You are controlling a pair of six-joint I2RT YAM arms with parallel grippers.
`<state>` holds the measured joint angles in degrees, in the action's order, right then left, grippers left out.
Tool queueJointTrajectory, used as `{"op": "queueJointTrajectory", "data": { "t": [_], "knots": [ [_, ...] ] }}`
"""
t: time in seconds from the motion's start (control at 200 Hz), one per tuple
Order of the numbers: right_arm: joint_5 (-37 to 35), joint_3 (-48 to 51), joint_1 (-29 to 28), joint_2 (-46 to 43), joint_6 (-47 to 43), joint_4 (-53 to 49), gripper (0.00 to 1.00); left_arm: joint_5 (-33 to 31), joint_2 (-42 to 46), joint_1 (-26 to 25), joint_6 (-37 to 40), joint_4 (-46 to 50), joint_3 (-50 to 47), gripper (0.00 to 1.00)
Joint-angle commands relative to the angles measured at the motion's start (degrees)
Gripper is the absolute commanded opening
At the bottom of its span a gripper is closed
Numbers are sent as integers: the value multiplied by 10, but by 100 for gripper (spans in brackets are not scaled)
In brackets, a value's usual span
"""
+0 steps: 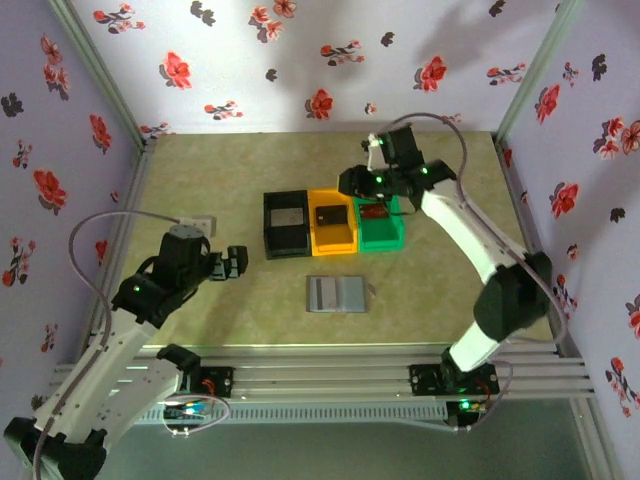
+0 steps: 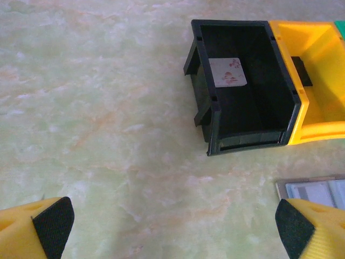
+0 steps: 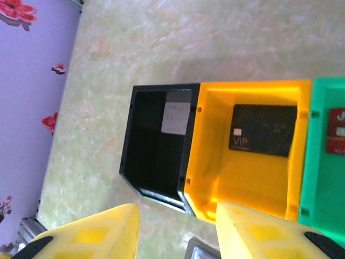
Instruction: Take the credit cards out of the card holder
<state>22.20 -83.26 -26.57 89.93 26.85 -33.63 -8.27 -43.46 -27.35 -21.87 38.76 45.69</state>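
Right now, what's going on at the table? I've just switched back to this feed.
Cards are in the bins: a light card in the black bin, a dark card in the orange bin, and a red card in the green bin. The card holder lies open on the table in front of the bins, untouched. The right gripper hovers open and empty above the bins. The left gripper is wide open, left of the black bin.
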Motion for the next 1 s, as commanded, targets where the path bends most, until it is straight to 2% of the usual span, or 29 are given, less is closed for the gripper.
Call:
{"op": "queueJointTrajectory", "data": {
  "t": [0.0,0.135,0.265,0.36,0.51,0.715,0.995],
  "knots": [
    [-32,92,-27,-54,24,33,43,36,-10,4,11,16,22,100],
    [-93,183,-80,-121,26,33,43,71,-52,-13,0,45,43,100],
    [-136,266,-116,-176,43,30,44,72,-97,-68,-24,71,61,100],
    [-137,340,-125,-215,71,54,43,90,-128,-103,-71,66,59,100],
    [-109,438,-136,-247,116,120,38,89,-185,-174,-158,32,56,100],
    [-112,499,-163,-246,151,169,32,84,-261,-252,-250,-52,53,100],
    [-137,542,-168,-243,166,202,22,93,-353,-307,-329,-130,65,100]
  ]
}}
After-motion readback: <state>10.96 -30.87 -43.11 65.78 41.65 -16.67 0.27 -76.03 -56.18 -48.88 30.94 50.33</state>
